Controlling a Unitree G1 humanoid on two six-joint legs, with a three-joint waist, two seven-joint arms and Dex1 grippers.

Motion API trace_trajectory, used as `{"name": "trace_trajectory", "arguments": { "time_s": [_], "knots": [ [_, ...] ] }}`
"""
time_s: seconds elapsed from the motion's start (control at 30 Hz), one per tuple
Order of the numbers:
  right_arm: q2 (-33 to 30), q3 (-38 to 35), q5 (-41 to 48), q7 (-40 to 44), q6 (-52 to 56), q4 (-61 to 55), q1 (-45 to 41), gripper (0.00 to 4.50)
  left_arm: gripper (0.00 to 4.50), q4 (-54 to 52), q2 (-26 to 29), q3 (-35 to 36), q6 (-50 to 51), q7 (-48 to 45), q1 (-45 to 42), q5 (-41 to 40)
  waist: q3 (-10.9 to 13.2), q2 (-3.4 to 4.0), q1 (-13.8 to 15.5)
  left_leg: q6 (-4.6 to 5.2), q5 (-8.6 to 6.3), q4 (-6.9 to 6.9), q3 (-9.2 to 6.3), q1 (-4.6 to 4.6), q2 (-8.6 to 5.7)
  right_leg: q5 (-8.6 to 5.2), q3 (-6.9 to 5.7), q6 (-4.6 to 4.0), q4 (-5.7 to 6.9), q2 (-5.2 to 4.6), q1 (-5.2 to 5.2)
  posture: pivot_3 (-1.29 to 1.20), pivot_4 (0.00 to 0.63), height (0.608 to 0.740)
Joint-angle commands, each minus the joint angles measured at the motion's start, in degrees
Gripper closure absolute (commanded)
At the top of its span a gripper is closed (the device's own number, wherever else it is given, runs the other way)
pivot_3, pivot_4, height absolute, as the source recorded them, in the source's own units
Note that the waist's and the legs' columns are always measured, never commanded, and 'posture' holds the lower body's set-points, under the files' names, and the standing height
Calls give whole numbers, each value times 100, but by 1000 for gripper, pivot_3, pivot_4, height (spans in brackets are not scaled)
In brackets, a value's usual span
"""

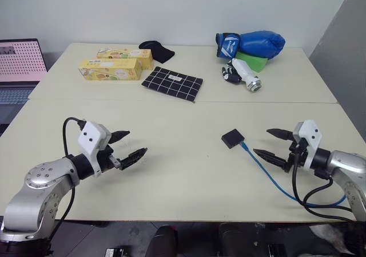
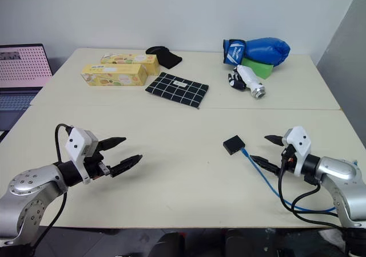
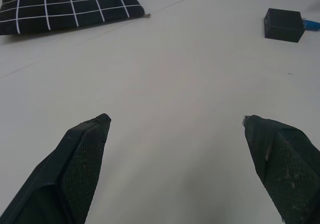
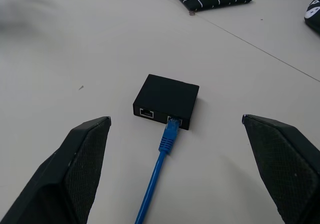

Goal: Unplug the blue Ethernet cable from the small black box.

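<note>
The small black box (image 1: pixel 233 138) lies flat on the pale table, right of centre. The blue Ethernet cable (image 1: pixel 269 174) is plugged into the box's near right port (image 4: pixel 172 120) and runs toward the table's front right edge. My right gripper (image 1: pixel 266 143) hovers open just right of the box, with the cable passing under its lower finger. Far to the left, my left gripper (image 1: pixel 131 143) is open with nothing between its fingers, pointing across the table at the box (image 3: pixel 283 25).
At the back lie a black white-grid cloth (image 1: pixel 172 83), two yellow cartons (image 1: pixel 110 69), a black rounded pad (image 1: pixel 155 49), a blue boxing glove (image 1: pixel 250 43) on a green block, and a white bottle (image 1: pixel 247 75). A laptop (image 1: pixel 20 68) stands off the left edge.
</note>
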Motion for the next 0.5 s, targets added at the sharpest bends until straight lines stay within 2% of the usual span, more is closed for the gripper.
{"name": "trace_trajectory", "arguments": {
  "time_s": [0.03,0.5],
  "knots": [
    [-72,-166,58,11,14,-135,-28,27,0,-239,108,232,-63,-142,51,-133,0,0,0,0,0,0,0,0,0,0,0,0,0,0,0,0,150,740],
    [104,53,-140,-372,20,-377,116,27,0,-429,150,81,137,-262,-2,-250,0,0,0,0,0,0,0,-1,0,0,0,0,-2,0,0,0,150,740]
  ]
}}
